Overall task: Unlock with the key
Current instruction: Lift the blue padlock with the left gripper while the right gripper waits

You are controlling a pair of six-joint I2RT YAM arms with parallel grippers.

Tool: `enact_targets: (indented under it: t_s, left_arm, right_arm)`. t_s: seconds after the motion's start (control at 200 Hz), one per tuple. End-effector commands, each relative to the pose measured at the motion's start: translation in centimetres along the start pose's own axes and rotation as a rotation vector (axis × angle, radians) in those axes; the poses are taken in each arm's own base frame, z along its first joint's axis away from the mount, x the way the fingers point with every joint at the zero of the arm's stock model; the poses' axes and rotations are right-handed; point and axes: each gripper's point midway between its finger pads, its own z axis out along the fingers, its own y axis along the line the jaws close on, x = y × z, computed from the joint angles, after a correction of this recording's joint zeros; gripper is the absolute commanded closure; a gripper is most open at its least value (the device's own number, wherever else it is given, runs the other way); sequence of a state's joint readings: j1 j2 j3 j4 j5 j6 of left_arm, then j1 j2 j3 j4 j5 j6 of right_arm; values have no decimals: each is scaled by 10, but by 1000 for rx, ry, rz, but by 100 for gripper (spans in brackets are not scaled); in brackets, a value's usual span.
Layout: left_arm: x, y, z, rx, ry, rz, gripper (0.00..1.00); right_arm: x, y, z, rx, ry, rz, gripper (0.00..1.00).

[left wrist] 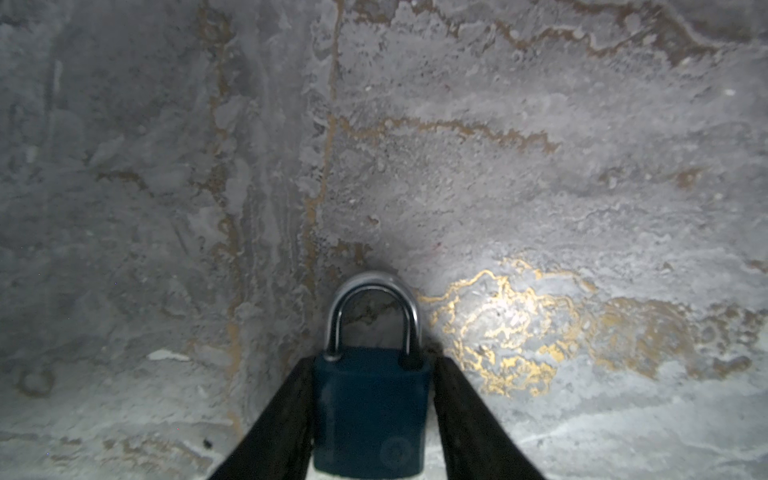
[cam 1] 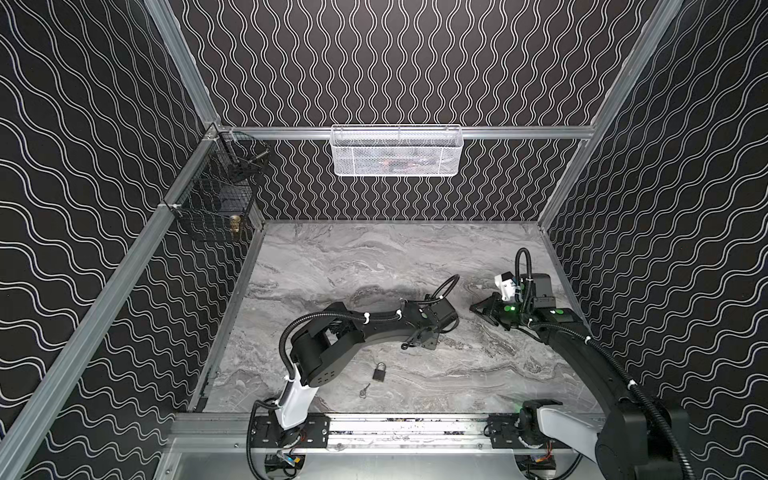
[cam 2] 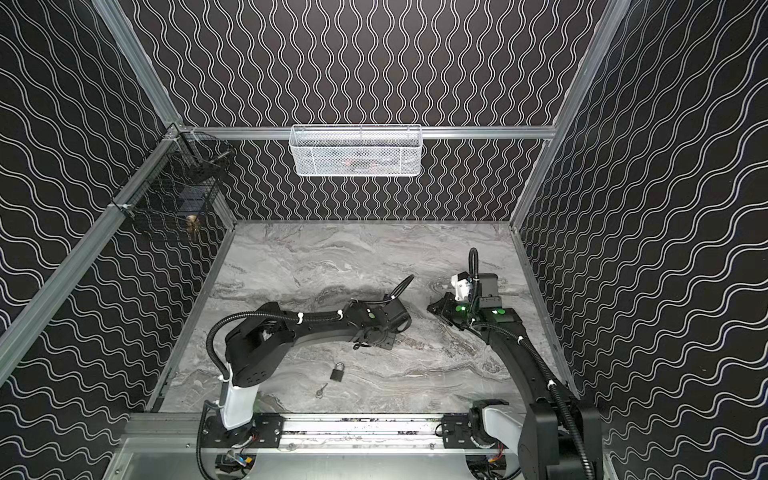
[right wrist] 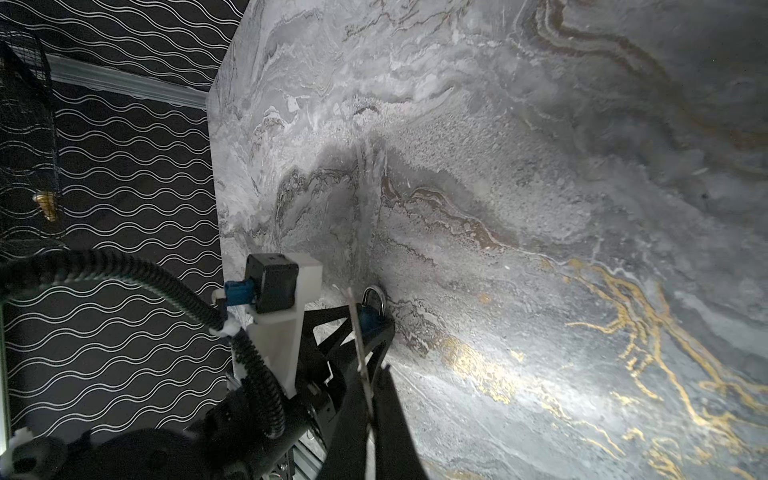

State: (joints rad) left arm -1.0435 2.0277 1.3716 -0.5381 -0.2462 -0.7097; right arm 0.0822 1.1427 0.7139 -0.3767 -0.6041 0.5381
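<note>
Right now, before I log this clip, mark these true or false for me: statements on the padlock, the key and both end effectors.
1. The left end effector has the padlock between its fingers. True.
2. The right end effector is empty. False: it is shut on the key.
3. The padlock's shackle stands open. False: both its legs are seated.
4. A white mesh basket hangs on the back rail. True.

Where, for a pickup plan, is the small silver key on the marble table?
In both top views the silver key lies front, left of centre, on the table, close beside the black padlock.
</note>
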Motion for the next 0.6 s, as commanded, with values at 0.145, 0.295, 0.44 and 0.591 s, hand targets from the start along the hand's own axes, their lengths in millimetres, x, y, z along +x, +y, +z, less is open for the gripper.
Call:
enact_targets:
  t_s: [0.145, 0.295, 0.44, 0.591]
  left_arm:
    - [29, 11, 2, -45, 139, 12, 52]
    - [29, 8, 3, -41, 154, 10, 53]
    - [29, 6, 4, -35, 157, 11, 55]
    - [20, 6, -3, -28, 117, -3, 60]
  right_arm:
    - [3, 0, 0, 3, 15, -9, 100]
    - [3, 0, 0, 2, 15, -11, 100]
    - [6, -1, 0, 4, 20, -10, 100]
    - [6, 2, -2, -1, 16, -18, 100]
